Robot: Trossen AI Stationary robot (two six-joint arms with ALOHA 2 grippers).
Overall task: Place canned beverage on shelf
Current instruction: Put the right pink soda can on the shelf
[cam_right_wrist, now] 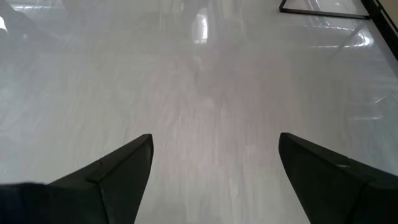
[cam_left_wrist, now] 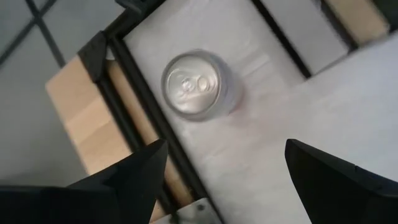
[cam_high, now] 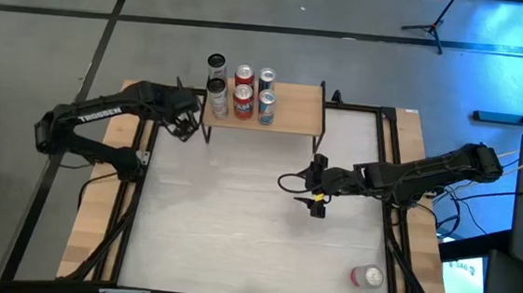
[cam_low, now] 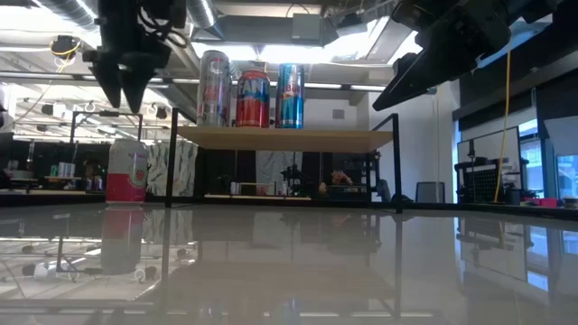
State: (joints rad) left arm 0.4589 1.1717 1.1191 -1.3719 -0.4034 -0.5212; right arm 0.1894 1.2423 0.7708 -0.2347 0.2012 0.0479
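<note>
Shelf [cam_high: 288, 111] is carrying several cans [cam_high: 243, 101] at its left end. One can [cam_high: 367, 277] is standing near the table's front right corner, unplaced. Left gripper [cam_high: 187, 122], fingers wide and empty, is hovering beside the shelf. Right gripper [cam_high: 317, 203], wide, is hanging mid-table.

Lighting: bright, even, from overhead ceiling fixtures visible in the low view. Blue glow at the high view's upper right corner. Glare: the glossy white table top [cam_low: 289, 262] mirrors the light wooden shelf with thin black legs [cam_low: 289, 137] and room; pale streaks cross it in the right wrist view. Shadows: soft, faint. Focus: dark foreground fingers [cam_right_wrist: 106, 174] blurred in both wrist views; room background hazy.
</note>
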